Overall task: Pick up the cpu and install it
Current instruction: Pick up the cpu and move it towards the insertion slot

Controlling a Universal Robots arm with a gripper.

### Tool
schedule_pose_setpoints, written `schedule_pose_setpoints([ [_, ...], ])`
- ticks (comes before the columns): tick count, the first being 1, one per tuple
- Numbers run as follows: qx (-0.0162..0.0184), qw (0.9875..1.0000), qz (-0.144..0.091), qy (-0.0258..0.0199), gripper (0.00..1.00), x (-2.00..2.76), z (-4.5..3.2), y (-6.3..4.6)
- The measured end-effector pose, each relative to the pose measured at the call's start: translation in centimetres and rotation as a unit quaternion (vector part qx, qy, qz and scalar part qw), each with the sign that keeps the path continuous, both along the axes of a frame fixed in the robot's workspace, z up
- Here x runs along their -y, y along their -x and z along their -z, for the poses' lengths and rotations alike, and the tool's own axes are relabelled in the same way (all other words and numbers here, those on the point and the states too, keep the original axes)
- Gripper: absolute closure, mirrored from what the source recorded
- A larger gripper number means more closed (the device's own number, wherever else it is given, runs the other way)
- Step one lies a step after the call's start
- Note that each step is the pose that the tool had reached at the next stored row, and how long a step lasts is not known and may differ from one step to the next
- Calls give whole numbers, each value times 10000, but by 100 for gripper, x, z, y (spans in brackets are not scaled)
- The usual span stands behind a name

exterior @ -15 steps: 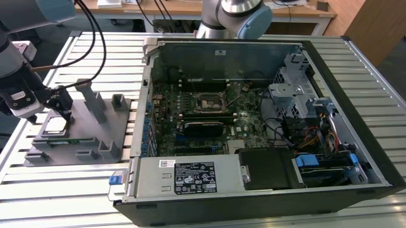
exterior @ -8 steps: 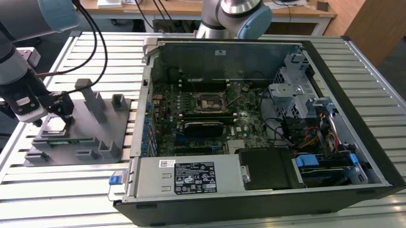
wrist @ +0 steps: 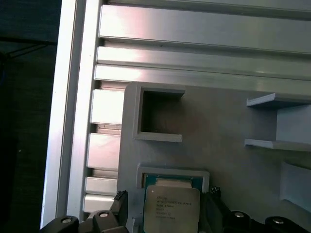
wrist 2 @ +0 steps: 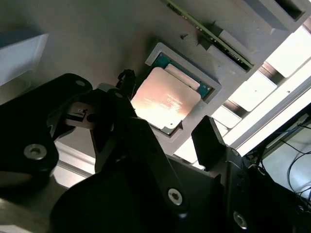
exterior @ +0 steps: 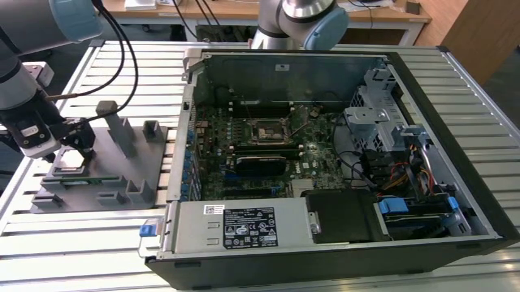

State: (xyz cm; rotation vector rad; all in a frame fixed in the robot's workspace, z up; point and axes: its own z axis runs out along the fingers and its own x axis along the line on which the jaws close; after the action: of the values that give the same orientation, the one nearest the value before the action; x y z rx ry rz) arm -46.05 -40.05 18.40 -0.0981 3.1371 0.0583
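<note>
Silver-topped cpu sits in its grey tray — my claw straddles it, jaws apart, nothing clamped. Light, stiff, slick, fragile — edges only, I'd say.

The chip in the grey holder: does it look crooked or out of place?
No. In both wrist views the cpu sits square in its pocket: the teal along one edge is its own board, showing around the silver lid. Nothing looks damaged.
</note>
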Motion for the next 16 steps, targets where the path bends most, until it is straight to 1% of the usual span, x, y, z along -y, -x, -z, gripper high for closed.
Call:
schedule_pose_setpoints([
  [2, 0, 10000, 0, 0, 27, 0, -1, 0],
  [3, 1, 10000, 0, 0, 35, 0, -6, 0],
  [6, 0, 10000, 1, 0, 35, 2, -13, 1],
  [9, 0, 10000, 1, 0, 35, 14, -14, 0],
  [14, 0, 10000, 1, 0, 35, 46, -7, -1],
  [16, 2, 10000, 2, -1, 35, 52, -3, -9],
])
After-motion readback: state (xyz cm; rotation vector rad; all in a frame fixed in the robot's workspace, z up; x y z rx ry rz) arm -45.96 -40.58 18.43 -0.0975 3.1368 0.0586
